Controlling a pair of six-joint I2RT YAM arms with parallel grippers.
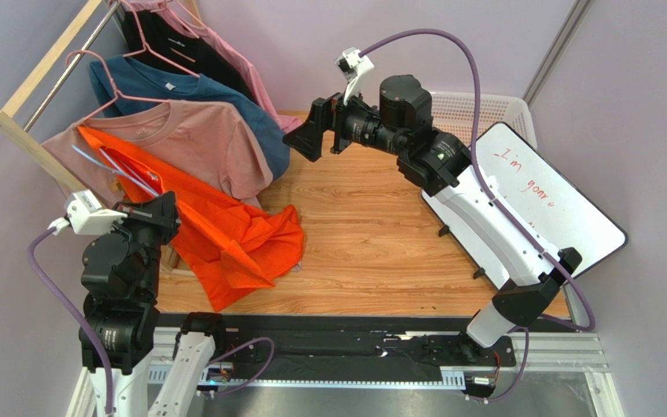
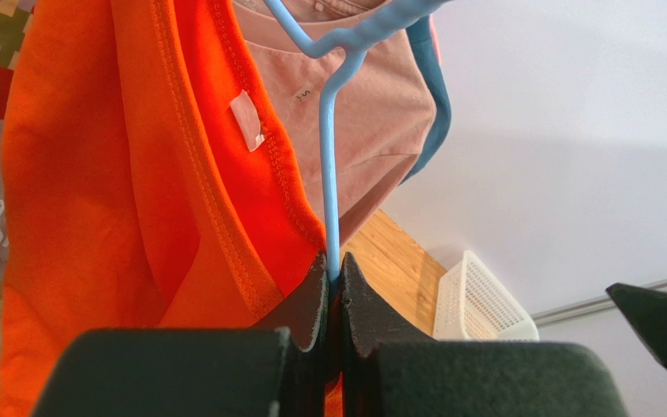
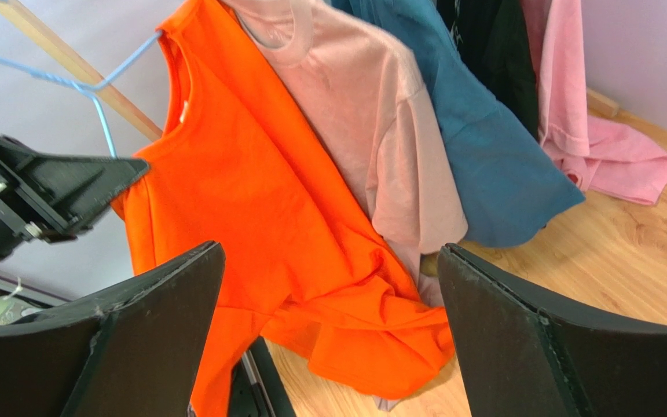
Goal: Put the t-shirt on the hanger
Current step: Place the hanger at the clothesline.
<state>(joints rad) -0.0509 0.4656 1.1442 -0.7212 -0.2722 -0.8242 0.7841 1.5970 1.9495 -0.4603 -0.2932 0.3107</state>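
Observation:
The orange t-shirt (image 1: 224, 228) hangs from the light-blue wire hanger (image 1: 124, 174) at the left, its lower part bunched on the wooden table. My left gripper (image 1: 165, 208) is shut on the hanger's wire (image 2: 329, 174), beside the shirt's collar and white label (image 2: 247, 121). My right gripper (image 1: 304, 132) is open and empty, held high over the table's far middle, pointing at the shirt (image 3: 250, 217). The hanger's hook (image 3: 85, 87) shows at the upper left of the right wrist view.
A wooden rack (image 1: 37, 78) at the left holds a dusty-pink shirt (image 1: 206, 139), a teal shirt (image 1: 198, 95) and others on pink hangers. A white basket (image 1: 476, 109) stands at the back. A whiteboard (image 1: 554, 195) lies at the right.

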